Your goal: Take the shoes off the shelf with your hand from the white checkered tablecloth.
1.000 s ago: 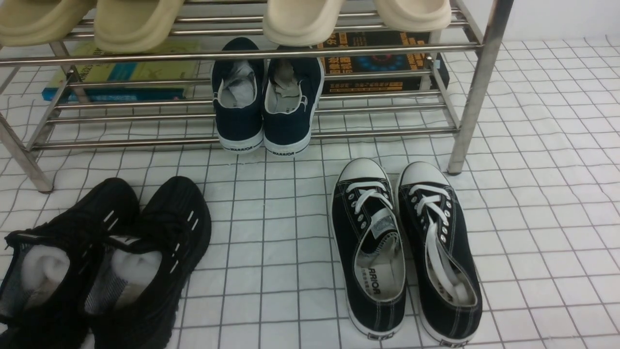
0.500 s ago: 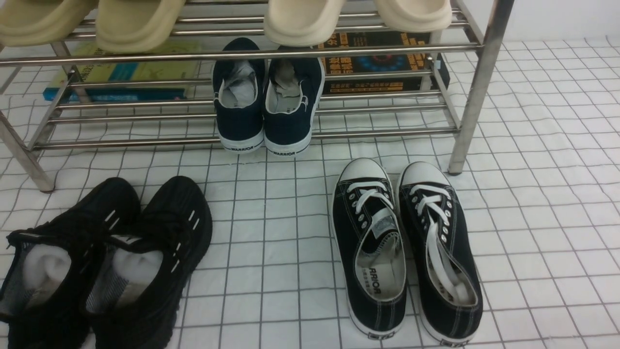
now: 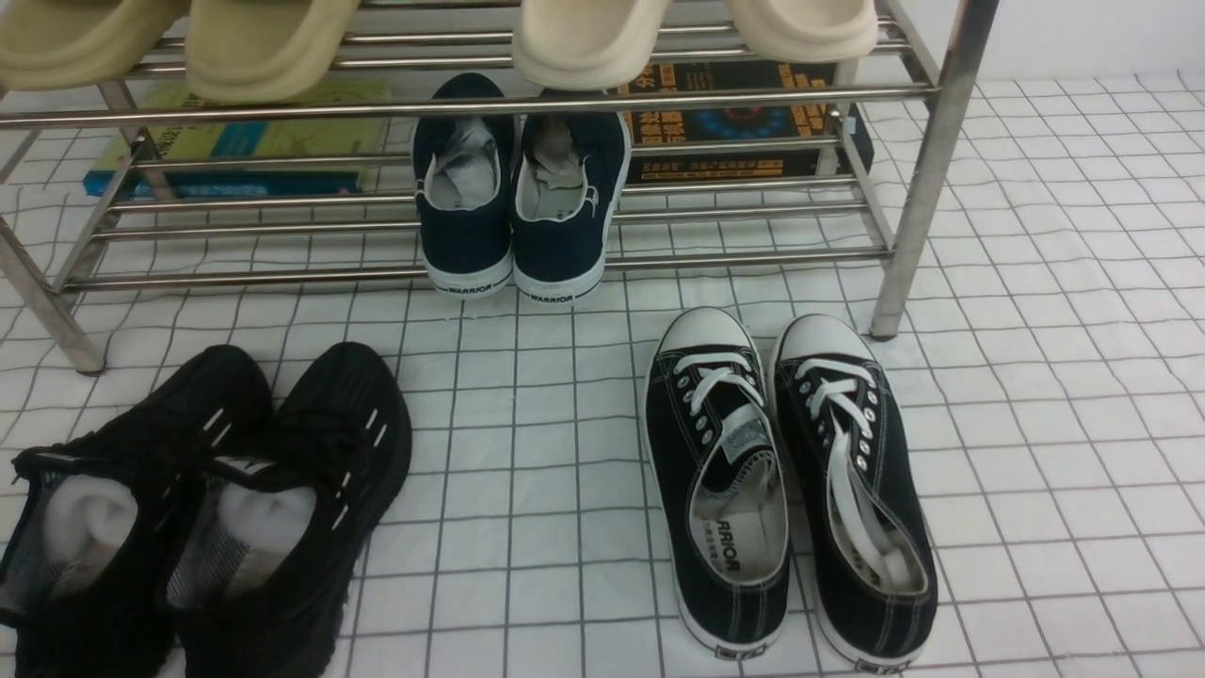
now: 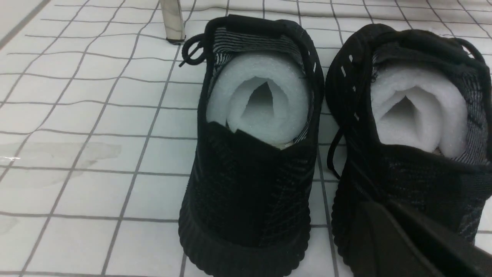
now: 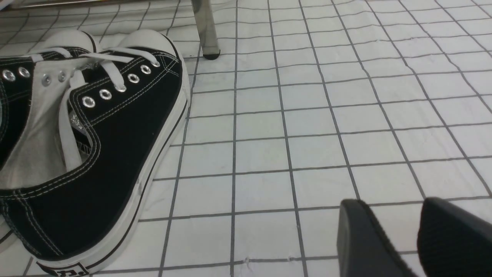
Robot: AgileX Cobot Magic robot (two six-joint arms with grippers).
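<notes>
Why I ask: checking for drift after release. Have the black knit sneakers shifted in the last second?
No. The black knit sneakers keep their spot on the checkered tablecloth in front of the shelf's left leg.

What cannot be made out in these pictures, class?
- Left gripper: left wrist view, cut off by the frame edge; whether its jaws are open is unclear.
- Black knit shoes: front view, heels cut off by the bottom edge.
- Book title: front view, blocked by shelf bars and a cream slipper.
</notes>
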